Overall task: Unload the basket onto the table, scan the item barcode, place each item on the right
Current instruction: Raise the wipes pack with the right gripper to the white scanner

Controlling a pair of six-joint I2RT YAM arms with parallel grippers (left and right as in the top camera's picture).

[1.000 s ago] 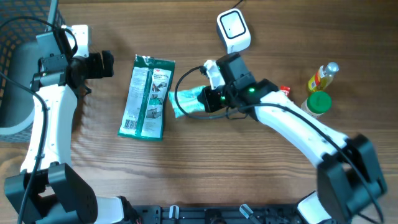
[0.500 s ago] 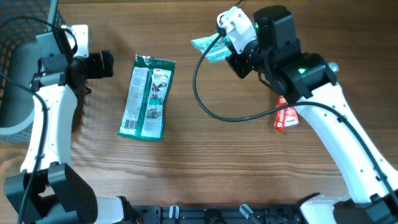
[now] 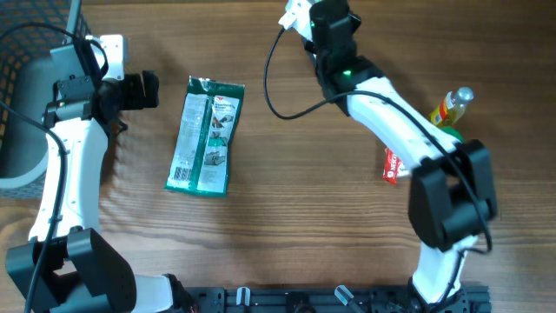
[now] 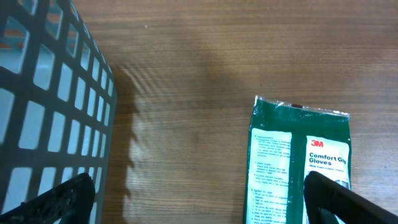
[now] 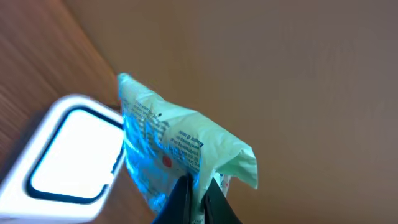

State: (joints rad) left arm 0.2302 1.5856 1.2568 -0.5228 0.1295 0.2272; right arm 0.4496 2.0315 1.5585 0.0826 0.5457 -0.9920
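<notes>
My right gripper (image 5: pixel 196 183) is shut on the lower edge of a pale green and blue plastic packet (image 5: pixel 168 149), held up in the air. A red dot of light shows on the packet's printed face. The white barcode scanner (image 5: pixel 68 149) stands just left of the packet in the right wrist view. From overhead my right gripper (image 3: pixel 308 17) is at the table's far edge, and the arm hides both scanner and packet. My left gripper (image 4: pixel 199 208) hangs open over bare wood at the far left (image 3: pixel 143 89), holding nothing.
A green 3M gloves pack (image 3: pixel 207 135) lies flat just right of my left gripper (image 4: pixel 301 162). A dark mesh basket (image 4: pixel 43 112) stands at the far left. A small bottle (image 3: pixel 452 106) and a red sachet (image 3: pixel 393 163) sit at the right.
My right arm has lifted the packet off the middle of the table and swung it to the far edge, beside the scanner. The left arm has not moved.
</notes>
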